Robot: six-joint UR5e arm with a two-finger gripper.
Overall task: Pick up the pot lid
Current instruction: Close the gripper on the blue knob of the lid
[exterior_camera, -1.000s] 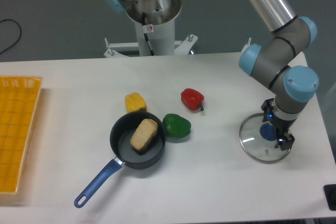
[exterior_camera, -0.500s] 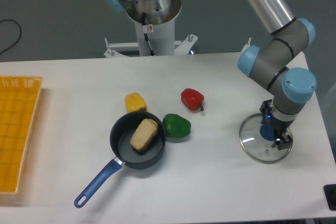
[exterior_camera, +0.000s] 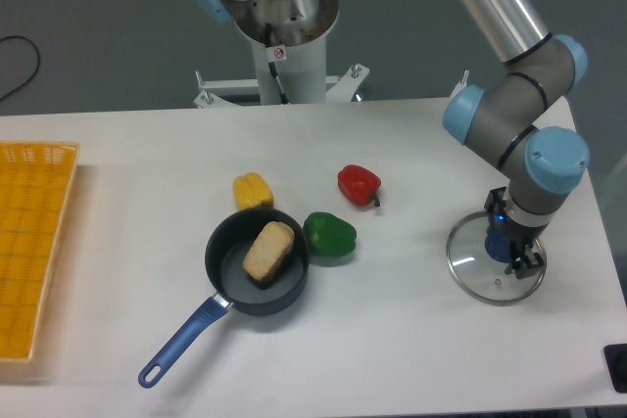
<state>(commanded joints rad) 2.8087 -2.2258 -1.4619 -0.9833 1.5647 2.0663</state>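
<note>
Glass lid [exterior_camera: 474,267] lies on the table [exterior_camera: 402,340] beneath my gripper [exterior_camera: 514,232], well apart from the pan [exterior_camera: 217,279]; I can't tell whether its 2 fingers are clamped on the blue knob [exterior_camera: 497,245]. An off-centre pinch could let the knob slip, tipping the lid.

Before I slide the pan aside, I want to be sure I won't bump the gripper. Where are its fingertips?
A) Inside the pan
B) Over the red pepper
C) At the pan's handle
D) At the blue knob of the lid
D: the gripper has its fingertips down at the blue knob of the clear lid.
</note>
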